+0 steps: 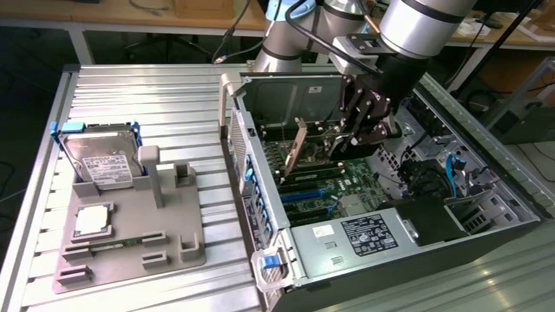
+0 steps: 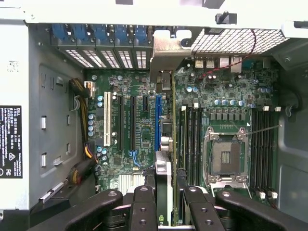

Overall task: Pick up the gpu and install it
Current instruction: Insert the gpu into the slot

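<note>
exterior view: gripper (image 1: 354,140) reaches into the open case (image 1: 485,242), clamped on the gpu (image 1: 299,148), held upright on edge over the motherboard (image 1: 323,188). on that view's left, a grey tray (image 1: 169,257) holds a hard drive (image 1: 100,159).

Power supply label (image 1: 368,235): print too small to read; possibly "DELL" at its edge.

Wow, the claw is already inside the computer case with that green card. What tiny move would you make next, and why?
Probably a slow, straight push toward the motherboard. The claw grips the gpu edge-on inside the open case, its silver bracket toward the rear wall. In the wrist view the card runs beside the blue slot, so it looks lined up but not clearly seated.
</note>
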Controlling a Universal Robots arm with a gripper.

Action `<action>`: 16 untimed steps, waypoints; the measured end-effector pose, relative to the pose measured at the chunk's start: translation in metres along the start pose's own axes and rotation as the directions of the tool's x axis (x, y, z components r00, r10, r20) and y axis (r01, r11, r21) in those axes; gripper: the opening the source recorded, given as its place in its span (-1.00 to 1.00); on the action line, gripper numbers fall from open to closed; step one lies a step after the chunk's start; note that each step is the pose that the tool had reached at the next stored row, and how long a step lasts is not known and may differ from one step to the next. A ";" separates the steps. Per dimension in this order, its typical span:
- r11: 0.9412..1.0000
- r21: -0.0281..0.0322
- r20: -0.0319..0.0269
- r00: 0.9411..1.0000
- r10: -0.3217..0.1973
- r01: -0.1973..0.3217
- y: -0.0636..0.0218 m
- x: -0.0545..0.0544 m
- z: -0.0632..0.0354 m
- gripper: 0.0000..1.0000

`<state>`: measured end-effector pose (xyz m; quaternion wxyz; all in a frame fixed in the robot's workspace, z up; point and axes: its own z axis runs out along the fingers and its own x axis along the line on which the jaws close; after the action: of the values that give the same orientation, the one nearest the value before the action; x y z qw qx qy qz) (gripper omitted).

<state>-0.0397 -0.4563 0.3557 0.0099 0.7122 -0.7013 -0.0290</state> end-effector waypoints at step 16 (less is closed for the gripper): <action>1.000 0.000 0.000 1.000 0.000 0.000 -0.0003 0.000 0.0055 -0.46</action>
<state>-0.0397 -0.4563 0.3502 0.0099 0.7122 -0.7013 -0.0290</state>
